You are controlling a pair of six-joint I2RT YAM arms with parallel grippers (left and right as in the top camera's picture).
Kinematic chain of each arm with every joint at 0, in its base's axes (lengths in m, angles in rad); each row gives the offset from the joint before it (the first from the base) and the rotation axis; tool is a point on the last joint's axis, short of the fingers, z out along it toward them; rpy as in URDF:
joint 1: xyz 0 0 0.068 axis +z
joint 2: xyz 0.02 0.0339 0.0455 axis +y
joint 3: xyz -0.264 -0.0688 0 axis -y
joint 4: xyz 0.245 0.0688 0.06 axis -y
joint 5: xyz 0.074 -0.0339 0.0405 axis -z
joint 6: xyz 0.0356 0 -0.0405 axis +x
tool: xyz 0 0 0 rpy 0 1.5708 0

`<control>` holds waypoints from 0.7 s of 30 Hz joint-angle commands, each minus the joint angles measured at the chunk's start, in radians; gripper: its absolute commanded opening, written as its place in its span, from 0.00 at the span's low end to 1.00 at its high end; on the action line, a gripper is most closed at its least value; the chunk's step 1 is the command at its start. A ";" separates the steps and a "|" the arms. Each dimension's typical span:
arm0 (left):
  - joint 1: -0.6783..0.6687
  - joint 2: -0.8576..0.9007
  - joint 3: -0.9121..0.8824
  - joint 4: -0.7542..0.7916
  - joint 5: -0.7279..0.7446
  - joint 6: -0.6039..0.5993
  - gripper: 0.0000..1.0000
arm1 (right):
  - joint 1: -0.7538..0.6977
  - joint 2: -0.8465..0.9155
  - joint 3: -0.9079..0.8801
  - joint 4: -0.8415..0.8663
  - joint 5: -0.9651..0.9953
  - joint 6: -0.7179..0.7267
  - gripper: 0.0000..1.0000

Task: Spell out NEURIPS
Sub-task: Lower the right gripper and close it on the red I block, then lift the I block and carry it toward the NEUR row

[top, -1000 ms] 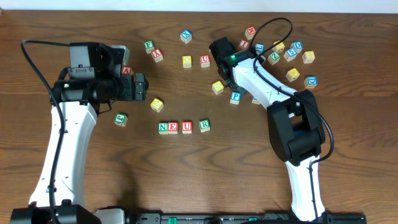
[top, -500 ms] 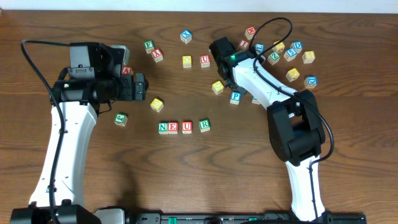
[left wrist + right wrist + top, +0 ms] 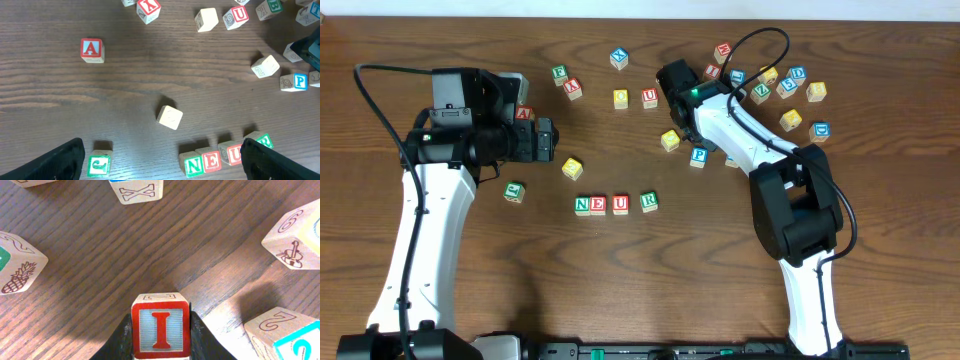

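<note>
Green N (image 3: 582,205), red E (image 3: 598,205), red U (image 3: 621,204) and green R (image 3: 648,201) stand in a row at mid-table. The left wrist view shows the same row, N (image 3: 194,165) through R (image 3: 263,141). The blue P cube (image 3: 698,156) lies right of the row's far side. My right gripper (image 3: 672,92) is at the back of the table and hides the red I cube in the overhead view. Its own camera shows the gripper (image 3: 161,332) shut on the I cube (image 3: 161,327), fingers (image 3: 122,336) against both sides. My left gripper (image 3: 548,140) hangs open and empty. I cannot pick out the S.
A cluster of loose cubes (image 3: 790,85) lies at the back right. A red A cube (image 3: 523,113) sits by the left gripper, with a yellow cube (image 3: 572,168) and a green-lettered cube (image 3: 514,190) nearby. A blue X cube (image 3: 137,190) lies just beyond the held I.
The right gripper's jaws have drawn in onto the I cube. Neither arm nor any cube has shifted in the overhead view.
</note>
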 commanded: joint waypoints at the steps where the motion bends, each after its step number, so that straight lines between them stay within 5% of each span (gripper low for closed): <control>1: 0.002 0.001 0.023 0.000 0.015 0.021 0.98 | -0.013 0.001 0.014 -0.001 0.022 -0.010 0.17; 10: 0.002 0.001 0.023 0.000 0.015 0.021 0.98 | -0.009 -0.001 0.069 -0.017 0.010 -0.106 0.17; 21: 0.002 0.001 0.023 0.000 0.015 0.021 0.98 | 0.021 -0.003 0.270 -0.081 0.007 -0.439 0.13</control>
